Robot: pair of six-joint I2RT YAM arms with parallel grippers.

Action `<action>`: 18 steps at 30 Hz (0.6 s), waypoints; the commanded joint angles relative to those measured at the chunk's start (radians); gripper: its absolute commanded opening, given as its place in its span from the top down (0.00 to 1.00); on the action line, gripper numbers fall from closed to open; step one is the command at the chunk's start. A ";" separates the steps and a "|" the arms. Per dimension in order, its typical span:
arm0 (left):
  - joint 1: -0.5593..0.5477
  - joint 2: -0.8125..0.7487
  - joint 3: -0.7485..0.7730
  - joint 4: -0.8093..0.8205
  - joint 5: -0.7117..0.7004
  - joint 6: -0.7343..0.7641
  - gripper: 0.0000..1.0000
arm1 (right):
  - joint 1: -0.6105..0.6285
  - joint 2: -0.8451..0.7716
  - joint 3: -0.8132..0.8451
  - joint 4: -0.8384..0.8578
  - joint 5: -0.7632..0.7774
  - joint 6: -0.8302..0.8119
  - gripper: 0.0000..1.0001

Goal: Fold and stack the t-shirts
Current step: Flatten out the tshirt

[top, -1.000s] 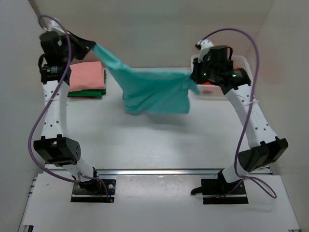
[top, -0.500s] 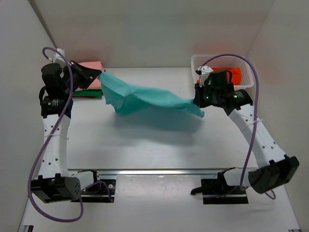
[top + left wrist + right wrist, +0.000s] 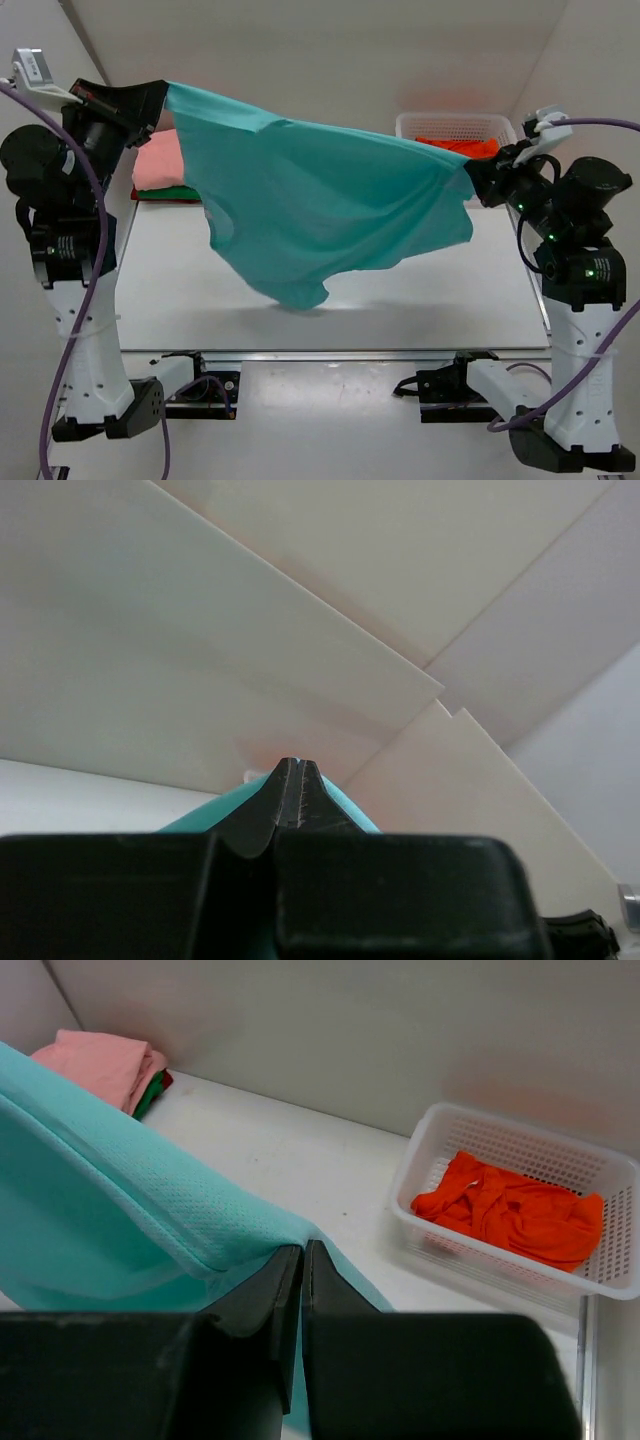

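Left gripper point(image 3: 158, 97), raised high at the left side, has its fingers pressed fully together on one edge of a teal t-shirt point(image 3: 320, 200); the left wrist view shows teal cloth poking out either side of the closed tips. Behind and below this gripper sits a folded stack point(image 3: 165, 165), a pink shirt on top of a green one. From the left gripper the teal t-shirt stretches across to the right gripper point(image 3: 472, 180), hanging in the air like a sheet. Its lowest fold droops midway between the two grippers, above the worktop point(image 3: 420, 290), seemingly not touching it. The right gripper is likewise clamped shut on the opposite edge of the cloth. Just behind the right gripper is a white basket point(image 3: 410, 122) holding a crumpled orange garment point(image 3: 465, 147).

Both holds look like thin pinches, so a quick pull apart could tug the cloth free. The drooping fold may land doubled under if lowered unevenly. A wide swing could also brush the folded stack or the basket.
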 commanded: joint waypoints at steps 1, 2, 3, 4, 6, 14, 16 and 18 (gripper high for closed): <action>-0.044 -0.082 0.038 -0.104 -0.077 0.025 1.00 | -0.121 -0.043 0.021 -0.009 -0.253 0.015 1.00; -0.056 -0.096 0.038 -0.130 -0.125 0.026 1.00 | -0.161 -0.059 0.018 -0.036 -0.279 0.012 1.00; -0.096 -0.137 0.026 -0.148 -0.172 0.028 1.00 | -0.155 -0.069 0.015 -0.050 -0.297 0.010 1.00; -0.116 -0.168 0.023 -0.153 -0.199 0.022 1.00 | -0.143 -0.082 0.004 -0.066 -0.296 0.010 1.00; -0.179 -0.223 -0.034 -0.142 -0.284 0.003 1.00 | -0.112 -0.105 -0.010 -0.120 -0.317 0.012 1.00; -0.262 -0.291 -0.290 -0.030 -0.397 -0.049 1.00 | -0.115 -0.128 -0.182 -0.041 -0.425 0.109 1.00; -0.202 -0.249 -0.338 0.031 -0.299 -0.064 1.00 | -0.079 -0.090 -0.235 0.010 -0.394 0.128 1.00; -0.167 -0.179 -0.408 0.092 -0.264 -0.078 1.00 | 0.016 -0.030 -0.274 0.065 -0.329 0.104 1.00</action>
